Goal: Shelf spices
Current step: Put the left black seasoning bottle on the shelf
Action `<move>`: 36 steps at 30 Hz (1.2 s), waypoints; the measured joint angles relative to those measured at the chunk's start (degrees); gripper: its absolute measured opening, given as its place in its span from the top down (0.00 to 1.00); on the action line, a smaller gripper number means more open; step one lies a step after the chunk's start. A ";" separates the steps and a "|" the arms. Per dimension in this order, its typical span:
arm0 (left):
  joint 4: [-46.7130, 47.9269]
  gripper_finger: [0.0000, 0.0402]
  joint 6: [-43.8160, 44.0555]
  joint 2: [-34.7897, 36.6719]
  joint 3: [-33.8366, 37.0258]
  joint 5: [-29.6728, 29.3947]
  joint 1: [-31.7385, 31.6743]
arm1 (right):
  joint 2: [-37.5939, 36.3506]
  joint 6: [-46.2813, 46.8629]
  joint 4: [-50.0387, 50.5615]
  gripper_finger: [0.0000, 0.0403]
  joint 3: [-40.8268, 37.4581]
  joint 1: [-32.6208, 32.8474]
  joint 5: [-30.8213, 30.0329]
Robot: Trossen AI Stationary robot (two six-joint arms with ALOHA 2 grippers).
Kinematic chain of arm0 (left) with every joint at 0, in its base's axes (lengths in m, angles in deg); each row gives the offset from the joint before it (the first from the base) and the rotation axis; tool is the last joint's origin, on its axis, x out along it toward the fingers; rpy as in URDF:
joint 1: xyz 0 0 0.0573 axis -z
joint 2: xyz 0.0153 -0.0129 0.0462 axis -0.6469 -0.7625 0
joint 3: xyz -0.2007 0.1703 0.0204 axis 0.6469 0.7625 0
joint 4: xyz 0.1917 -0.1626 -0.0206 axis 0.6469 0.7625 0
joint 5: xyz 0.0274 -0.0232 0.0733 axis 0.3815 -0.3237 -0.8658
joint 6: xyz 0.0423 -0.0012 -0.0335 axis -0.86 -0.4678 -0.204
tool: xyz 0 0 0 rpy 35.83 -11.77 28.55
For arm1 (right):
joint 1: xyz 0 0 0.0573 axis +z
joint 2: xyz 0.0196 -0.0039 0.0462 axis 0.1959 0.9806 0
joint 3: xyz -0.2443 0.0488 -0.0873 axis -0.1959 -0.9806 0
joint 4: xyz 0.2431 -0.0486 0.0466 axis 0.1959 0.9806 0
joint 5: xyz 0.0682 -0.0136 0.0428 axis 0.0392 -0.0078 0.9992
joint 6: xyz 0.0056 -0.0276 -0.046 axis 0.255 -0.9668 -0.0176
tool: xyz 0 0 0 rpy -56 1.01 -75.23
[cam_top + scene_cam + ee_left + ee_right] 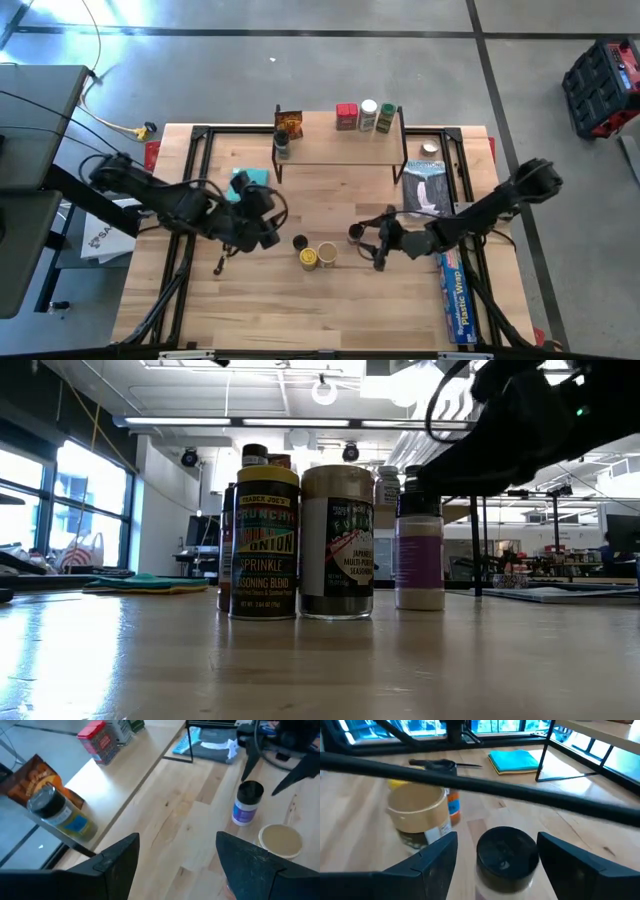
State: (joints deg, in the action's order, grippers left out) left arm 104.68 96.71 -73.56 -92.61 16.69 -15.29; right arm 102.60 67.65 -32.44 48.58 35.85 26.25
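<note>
The shelf [340, 148] stands at the table's far middle. On its board are an orange-brown packet [289, 121], a dark-lidded jar [56, 811], a red tin [346, 117], a white-topped jar [368, 115] and a green-topped one [387, 119]. Several spices stand on the table: a yellow-lidded jar [263, 545], a tan-lidded jar [337, 545] and a purple-labelled jar [247, 803] with a dark lid. My right gripper [497, 837] is open, its fingers on either side of that purple-labelled jar's lid [507, 851]. My left gripper [177, 837] hangs open and empty above the table, left of the jars.
A teal cloth [248, 180] lies by the shelf's left leg. A flat grey-and-white package [425, 186] lies at the shelf's right. A long blue plastic wrap box [455, 296] lies along the table's right edge. Bare wood lies between the jars and the table's near edge.
</note>
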 joint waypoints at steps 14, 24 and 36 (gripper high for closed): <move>-0.45 0.35 1.60 1.02 3.00 -1.06 1.67 | 8.53 -1.10 0.94 0.43 7.24 -1.37 -4.02; -0.44 0.35 1.26 1.02 2.98 -0.77 1.65 | 5.09 -10.96 15.03 0.43 15.82 -1.00 2.56; -0.32 0.35 1.25 1.02 2.96 0.32 1.63 | 9.45 -10.11 79.75 0.36 53.70 -15.58 35.82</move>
State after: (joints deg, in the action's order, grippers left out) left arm 104.36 97.96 -72.53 -89.64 17.01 -13.66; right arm 112.05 57.53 47.31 102.28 20.27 62.06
